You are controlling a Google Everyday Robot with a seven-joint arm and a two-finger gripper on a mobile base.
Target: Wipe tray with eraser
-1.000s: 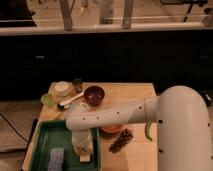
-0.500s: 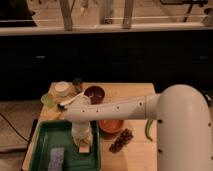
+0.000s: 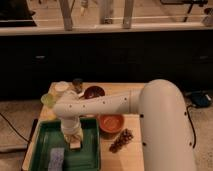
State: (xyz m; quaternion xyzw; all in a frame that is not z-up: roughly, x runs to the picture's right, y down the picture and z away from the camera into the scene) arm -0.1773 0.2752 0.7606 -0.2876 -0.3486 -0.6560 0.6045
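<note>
The green tray (image 3: 45, 137) lies at the front left of the wooden table. My gripper (image 3: 73, 139) reaches down into the tray near its middle, with the white arm stretching in from the right. It is shut on the small pale tan-and-white eraser (image 3: 75, 145), whose lower end sits on or just above the tray floor. A flat blue-grey pad (image 3: 56, 159) lies in the tray, in front and to the left of the eraser.
An orange bowl (image 3: 111, 122) stands just right of the tray, with a pile of brown bits (image 3: 121, 141) in front of it. A dark red bowl (image 3: 93, 92), a white cup (image 3: 62, 87), a small dark jar (image 3: 77, 82) and a yellow-green object (image 3: 47, 99) stand behind the tray.
My gripper has moved a little to the left across the tray with the eraser in it. The pad and bowls have not moved.
</note>
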